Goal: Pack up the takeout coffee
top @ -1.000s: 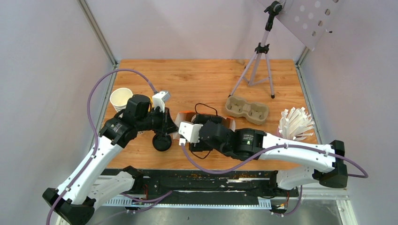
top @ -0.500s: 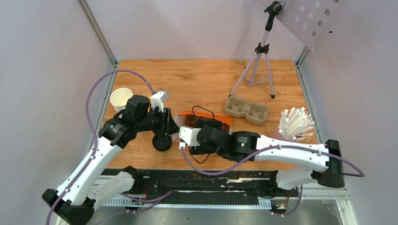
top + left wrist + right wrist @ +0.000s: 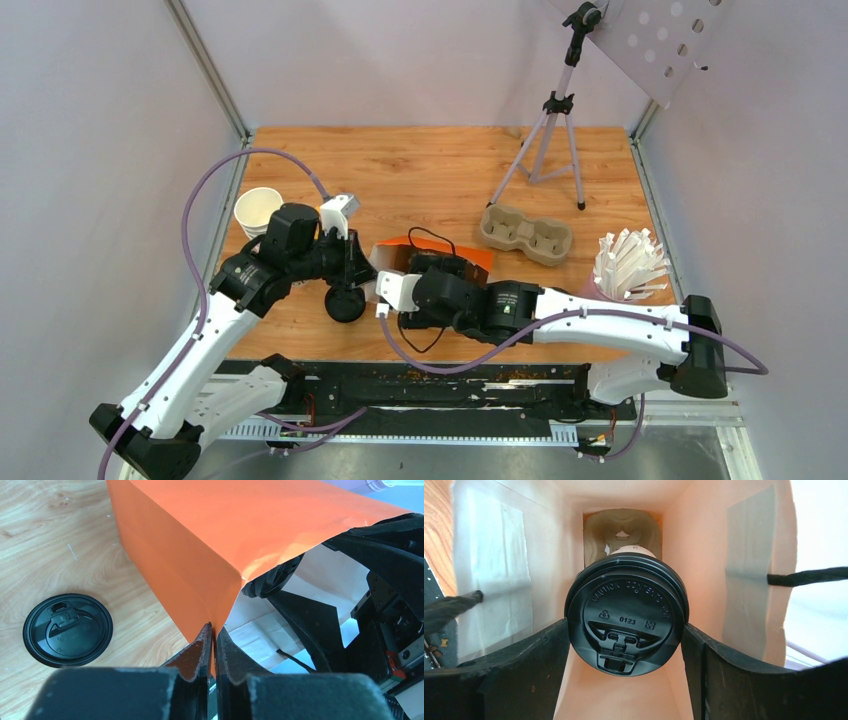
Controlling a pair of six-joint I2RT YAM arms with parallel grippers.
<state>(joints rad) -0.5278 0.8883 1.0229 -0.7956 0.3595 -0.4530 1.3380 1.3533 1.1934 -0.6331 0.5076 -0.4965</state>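
Observation:
The orange paper bag [image 3: 440, 248] leans tilted at the table's middle, its mouth toward the arms. My left gripper [image 3: 214, 627] is shut on the bag's rim edge [image 3: 225, 530] and holds the mouth open; it also shows in the top view [image 3: 368, 272]. My right gripper [image 3: 625, 626] is inside the bag [image 3: 704, 555], shut on a takeout coffee [image 3: 626, 612], a white cup with a black lid. A cardboard carrier [image 3: 621, 527] lies at the bag's bottom. A black lid [image 3: 67, 630] sits on the table left of the bag [image 3: 345, 305]; I cannot tell if a cup is under it.
A stack of lidless white cups [image 3: 258, 212] stands at the left edge. An empty cardboard cup carrier [image 3: 527, 233] lies right of the bag. A tripod [image 3: 550, 130] stands at the back right. A bunch of white sticks [image 3: 630, 265] is at the right edge.
My right arm has pushed deeper into the bag with the cup. The bag has tipped, showing more of its orange side. The left gripper has kept its hold.

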